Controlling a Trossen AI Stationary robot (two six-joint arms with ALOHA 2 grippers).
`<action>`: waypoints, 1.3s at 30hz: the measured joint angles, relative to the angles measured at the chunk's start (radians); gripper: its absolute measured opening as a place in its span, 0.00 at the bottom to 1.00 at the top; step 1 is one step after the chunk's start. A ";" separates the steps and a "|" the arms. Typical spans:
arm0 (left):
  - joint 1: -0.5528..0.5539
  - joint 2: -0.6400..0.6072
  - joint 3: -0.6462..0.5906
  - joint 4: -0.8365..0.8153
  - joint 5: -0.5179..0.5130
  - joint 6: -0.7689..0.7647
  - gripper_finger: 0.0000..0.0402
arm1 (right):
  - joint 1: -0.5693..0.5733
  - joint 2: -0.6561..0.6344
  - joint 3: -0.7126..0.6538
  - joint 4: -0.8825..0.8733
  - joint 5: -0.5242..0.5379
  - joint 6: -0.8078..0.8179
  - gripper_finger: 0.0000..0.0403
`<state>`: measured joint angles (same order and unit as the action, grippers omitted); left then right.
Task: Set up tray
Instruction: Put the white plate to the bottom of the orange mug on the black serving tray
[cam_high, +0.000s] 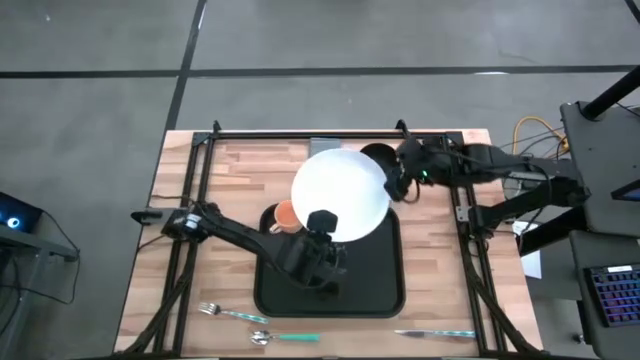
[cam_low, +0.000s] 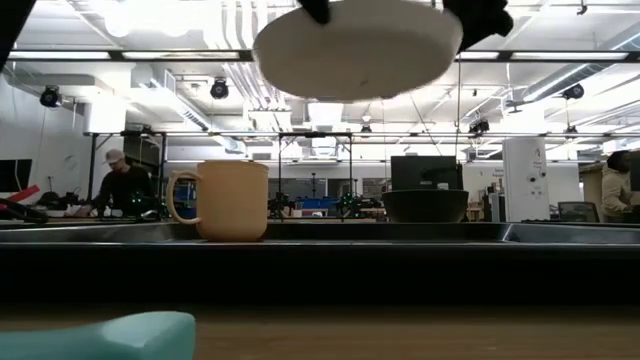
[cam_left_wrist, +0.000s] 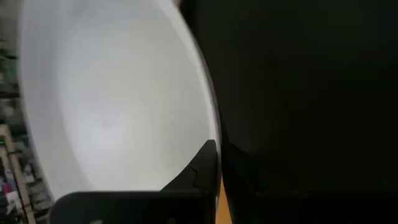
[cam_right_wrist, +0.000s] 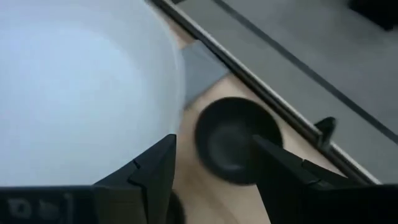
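Plate (cam_high: 340, 193) lifted over tray (cam_high: 385, 285) | mug (cam_high: 284, 217) beside | bowl (cam_right_wrist: 233, 140) possibly behind

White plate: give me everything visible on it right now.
The white plate is round, plain and matte, with a shallow dished centre and a thick rim. It is off the table, lifted level above the mug and the black tray, as the low view shows. The left gripper is shut on its near edge. The right gripper, jaws apart, is at its far-right edge; contact there cannot be told.
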<state>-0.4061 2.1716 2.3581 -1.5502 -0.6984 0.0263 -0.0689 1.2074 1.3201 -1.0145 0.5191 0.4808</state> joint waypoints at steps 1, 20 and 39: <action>-0.005 -0.015 -0.029 0.027 -0.020 0.022 0.00 | -0.024 0.010 0.007 0.002 -0.004 -0.005 0.47; 0.032 -0.069 -0.201 0.071 0.011 -0.037 0.00 | -0.145 0.155 0.082 0.136 -0.149 -0.086 0.58; 0.048 -0.072 -0.237 0.163 0.038 0.002 0.00 | -0.126 0.254 0.104 0.159 -0.165 -0.095 0.56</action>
<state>-0.3581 2.0998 2.1212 -1.3870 -0.6605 0.0288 -0.1951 1.4614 1.4245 -0.8555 0.3545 0.3854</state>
